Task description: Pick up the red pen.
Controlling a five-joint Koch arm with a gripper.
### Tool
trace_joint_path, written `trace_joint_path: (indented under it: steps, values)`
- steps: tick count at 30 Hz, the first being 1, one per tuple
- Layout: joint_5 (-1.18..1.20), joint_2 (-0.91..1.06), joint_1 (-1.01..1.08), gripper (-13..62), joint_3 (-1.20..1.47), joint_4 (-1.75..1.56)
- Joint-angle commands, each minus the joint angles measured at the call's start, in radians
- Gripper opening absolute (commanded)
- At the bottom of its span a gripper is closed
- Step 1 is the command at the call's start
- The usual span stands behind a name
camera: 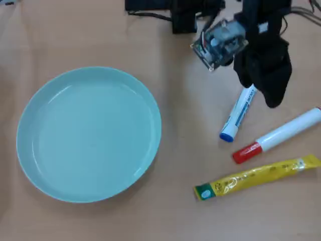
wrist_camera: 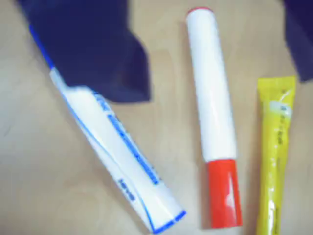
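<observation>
The red pen (camera: 279, 135), white-barrelled with a red cap at its 8 o'clock end, is seen lying on the worktop (camera: 180, 216) between the blue marker (camera: 238, 113) and the yellow sachet (camera: 257, 176). The marker's upper end is hidden beneath the end effector (camera: 270, 93), seen spread wide in the wrist view, holding nothing.

No text could be read with certainty. The blue marker (wrist_camera: 117, 156) carried blue print along its white barrel, visible in both views, but the letters were too blurred to make out. The yellow sachet (camera: 258, 176) bore dark lettering along its length and a round green-and-white emblem at its left end in the overhead view, and a pale patch with small marks in the wrist view; none of it was legible. The red pen (wrist_camera: 213, 105) showed a plain white barrel with no print.
</observation>
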Motion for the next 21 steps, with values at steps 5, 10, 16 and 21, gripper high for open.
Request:
trace_joint_path:
  steps: [5, 10, 16, 21]
  values:
    - [-0.015, -0.06, -0.044, 41.7, -0.152, 0.046]
    - [-0.012, -0.16, -0.083, 44.1, -0.261, 0.051]
    - [0.0, -0.242, -0.117, 44.0, -0.337, 0.043]
    - [0.008, -0.341, -0.149, 44.0, -0.443, 0.011]
